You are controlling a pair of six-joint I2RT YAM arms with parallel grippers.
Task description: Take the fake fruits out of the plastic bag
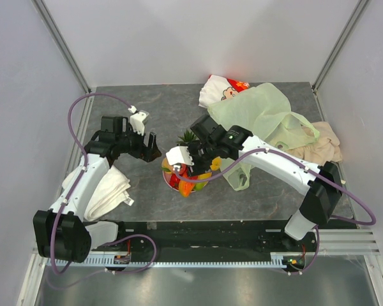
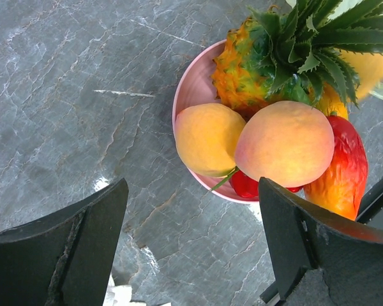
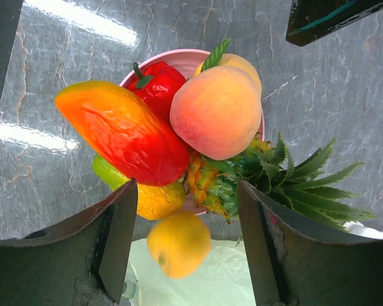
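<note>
Several fake fruits are piled on a pink plate (image 2: 188,95): a pineapple (image 2: 255,70), a peach (image 2: 284,143), an orange-yellow fruit (image 2: 207,139) and a red-orange mango (image 2: 341,169). My right gripper (image 3: 187,191) hangs open just above the pile. A blurred yellow fruit (image 3: 179,244) is moving beyond its jaws, not between them, over the pale-green plastic bag (image 3: 223,280). The bag (image 1: 268,118) lies crumpled at the back right, under the right arm. Left of the plate, my left gripper (image 2: 193,191) is open and holds nothing.
A folded white towel (image 1: 105,191) lies under the left arm. A cartoon-printed pouch (image 1: 220,89) sits behind the bag and a beige cloth (image 1: 319,146) lies at the far right. Enclosure walls stand on three sides.
</note>
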